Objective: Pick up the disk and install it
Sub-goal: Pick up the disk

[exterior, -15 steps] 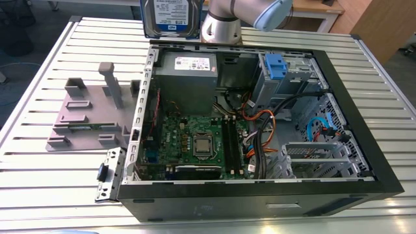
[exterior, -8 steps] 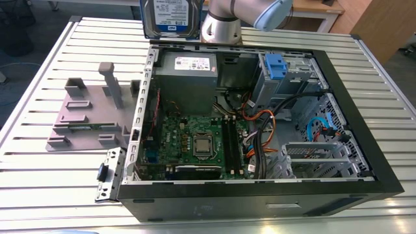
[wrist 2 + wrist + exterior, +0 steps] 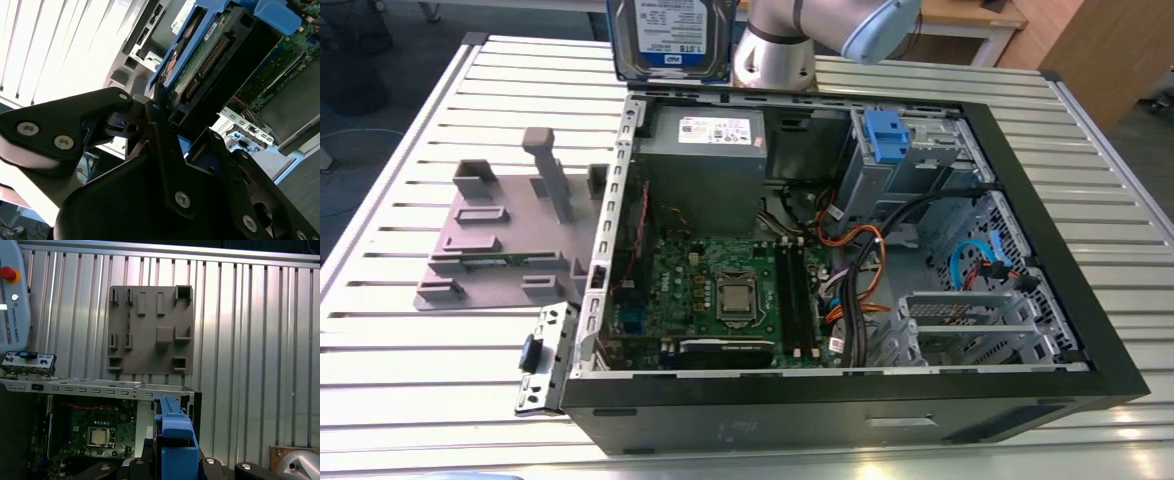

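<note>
- Disk [image 3: 670, 38] hangs clear of the table, its face towards the exterior view: white label, blue lower band, print too small to trust.
- Gripper [image 3: 175, 463] is clamped on the disk's blue bracket. The grip looks firm in the second wrist view, though the pads are partly hidden.
- Open case [image 3: 854, 395] holds motherboard [image 3: 720, 290], grey box [image 3: 707, 150] with white sticker, blue clip [image 3: 886, 135] at 1 o'clock, orange cables [image 3: 854, 240].
- In the exterior view the disk is at 11 o'clock of the case; grey fixture plate [image 3: 494, 240] at 9 o'clock, on slatted table [image 3: 400, 340].
</note>
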{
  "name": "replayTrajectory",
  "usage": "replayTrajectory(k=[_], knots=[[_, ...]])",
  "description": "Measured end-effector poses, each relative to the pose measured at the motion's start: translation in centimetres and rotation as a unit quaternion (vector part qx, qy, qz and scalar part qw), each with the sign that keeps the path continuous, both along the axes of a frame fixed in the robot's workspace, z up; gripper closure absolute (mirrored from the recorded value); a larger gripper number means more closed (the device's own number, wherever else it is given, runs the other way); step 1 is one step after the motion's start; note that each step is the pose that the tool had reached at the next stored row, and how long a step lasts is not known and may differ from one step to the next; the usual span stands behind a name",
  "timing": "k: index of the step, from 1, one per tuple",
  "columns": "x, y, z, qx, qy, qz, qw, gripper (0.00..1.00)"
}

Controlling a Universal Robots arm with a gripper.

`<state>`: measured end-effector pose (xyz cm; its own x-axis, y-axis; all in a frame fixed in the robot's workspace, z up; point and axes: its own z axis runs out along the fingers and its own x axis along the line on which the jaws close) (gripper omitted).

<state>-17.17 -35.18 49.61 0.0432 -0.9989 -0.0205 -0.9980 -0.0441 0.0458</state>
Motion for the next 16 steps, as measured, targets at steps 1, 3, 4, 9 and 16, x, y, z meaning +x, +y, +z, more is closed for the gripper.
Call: replayTrajectory(k=[1, 3, 4, 9, 16], knots=[[0.00, -0.04, 0.00, 0.0000, 0.0000, 0.000, 1.00000, 0.63], [0.00, -0.11, 0.00, 0.0000, 0.0000, 0.000, 1.00000, 0.63], [0.00, -0.14, 0.00, 0.0000, 0.0000, 0.000, 1.00000, 0.63], [0.00, -0.31, 0.00, 0.0000, 0.0000, 0.000, 1.00000, 0.63], [0.00, -0.56, 0.00, 0.0000, 0.0000, 0.000, 1.00000, 0.63]])
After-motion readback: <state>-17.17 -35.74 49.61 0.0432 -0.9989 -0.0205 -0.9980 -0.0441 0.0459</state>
